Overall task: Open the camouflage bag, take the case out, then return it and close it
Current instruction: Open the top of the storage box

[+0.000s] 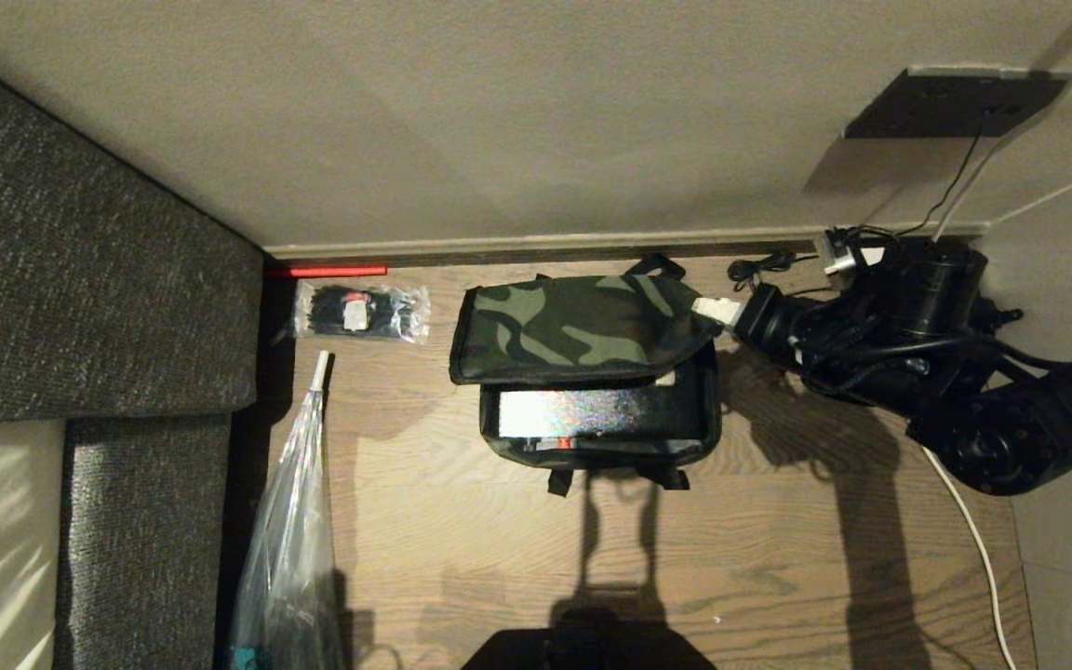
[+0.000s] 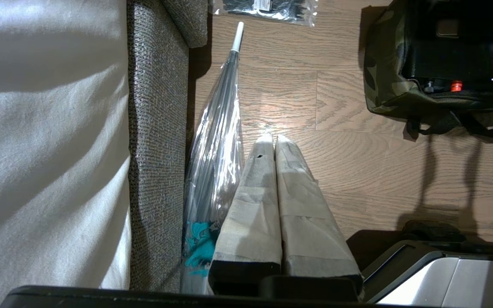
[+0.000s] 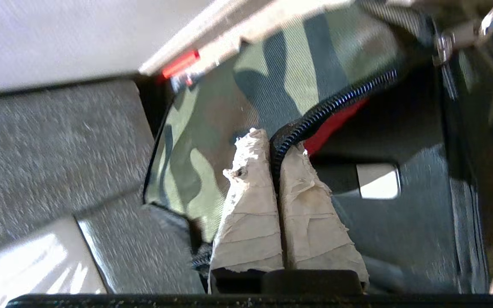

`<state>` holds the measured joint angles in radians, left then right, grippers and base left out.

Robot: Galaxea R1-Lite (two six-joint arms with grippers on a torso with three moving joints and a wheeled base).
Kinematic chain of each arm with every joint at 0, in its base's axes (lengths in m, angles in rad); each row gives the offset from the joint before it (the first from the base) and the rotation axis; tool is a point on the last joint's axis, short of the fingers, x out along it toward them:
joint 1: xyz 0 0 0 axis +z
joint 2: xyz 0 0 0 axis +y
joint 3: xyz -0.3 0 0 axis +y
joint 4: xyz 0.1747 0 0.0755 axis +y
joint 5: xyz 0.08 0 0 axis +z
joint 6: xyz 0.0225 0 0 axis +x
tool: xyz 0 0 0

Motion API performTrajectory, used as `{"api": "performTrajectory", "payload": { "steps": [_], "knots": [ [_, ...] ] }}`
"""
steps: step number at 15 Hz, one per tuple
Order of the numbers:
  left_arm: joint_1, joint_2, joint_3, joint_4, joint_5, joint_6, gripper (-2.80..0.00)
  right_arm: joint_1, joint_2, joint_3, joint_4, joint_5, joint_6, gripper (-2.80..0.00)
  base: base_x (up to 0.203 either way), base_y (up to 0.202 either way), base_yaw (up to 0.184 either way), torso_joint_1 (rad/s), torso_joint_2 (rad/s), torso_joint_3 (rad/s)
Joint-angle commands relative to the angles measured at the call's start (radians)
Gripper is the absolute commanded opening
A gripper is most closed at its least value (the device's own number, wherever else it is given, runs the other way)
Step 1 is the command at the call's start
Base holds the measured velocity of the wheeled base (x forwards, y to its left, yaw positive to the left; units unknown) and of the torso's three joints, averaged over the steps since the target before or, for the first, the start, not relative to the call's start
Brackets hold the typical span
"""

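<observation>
The camouflage bag (image 1: 592,458) stands on the wooden floor near the wall. Its lid (image 1: 582,326) is partly raised and covers the back half of the opening. My right gripper (image 1: 715,310) comes in from the right and is shut on the lid's black zipper edge (image 3: 336,105), with the red lining (image 3: 336,125) showing just behind it. The black case (image 1: 592,409) lies inside the bag, its front part uncovered and a small red detail (image 2: 456,86) on its near edge. My left gripper (image 2: 274,137) hangs shut and empty above the floor, left of the bag (image 2: 383,85).
A grey sofa (image 1: 80,279) fills the left side. A folded clear umbrella (image 1: 299,484) lies along it. A clear packet of black items (image 1: 359,312) sits near the baseboard (image 1: 545,247). A white cable (image 1: 973,540) runs along the floor at the right.
</observation>
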<state>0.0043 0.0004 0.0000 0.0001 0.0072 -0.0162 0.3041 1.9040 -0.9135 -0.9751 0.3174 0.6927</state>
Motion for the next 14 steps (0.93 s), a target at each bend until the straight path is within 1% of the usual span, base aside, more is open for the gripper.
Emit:
{"api": "performTrajectory", "payload": {
  "steps": [1,2,6,11,12,14],
  "knots": [
    [0.000,-0.002,0.003,0.000,0.000,-0.001,-2.80,-0.011,0.010,-0.028,-0.007,-0.003,0.008,-2.80,0.000,0.000,0.000,0.000,0.00,0.000],
    [0.000,-0.002,0.003,0.000,0.000,-0.001,-2.80,-0.011,0.015,-0.035,-0.009,-0.004,0.007,-2.80,0.000,0.000,0.000,0.000,0.00,0.000],
    [0.000,-0.002,0.003,0.000,0.000,-0.001,-2.80,-0.013,0.031,-0.033,-0.103,-0.008,0.011,-2.80,0.000,0.000,0.000,0.000,0.00,0.000],
    [0.000,-0.002,0.003,0.000,0.000,-0.001,-2.80,-0.011,0.044,-0.036,-0.133,-0.029,0.005,-2.80,0.000,0.000,0.000,0.000,0.00,0.000],
    [0.000,-0.002,0.003,0.000,0.000,-0.001,-2.80,-0.011,0.046,-0.033,-0.134,-0.029,0.002,0.00,0.000,0.000,0.000,0.000,0.00,0.000],
    [0.000,-0.002,0.003,0.000,0.000,-0.001,-2.80,-0.011,0.049,-0.038,-0.135,-0.032,-0.001,0.00,0.000,0.000,0.000,0.000,0.00,0.000]
  ]
}}
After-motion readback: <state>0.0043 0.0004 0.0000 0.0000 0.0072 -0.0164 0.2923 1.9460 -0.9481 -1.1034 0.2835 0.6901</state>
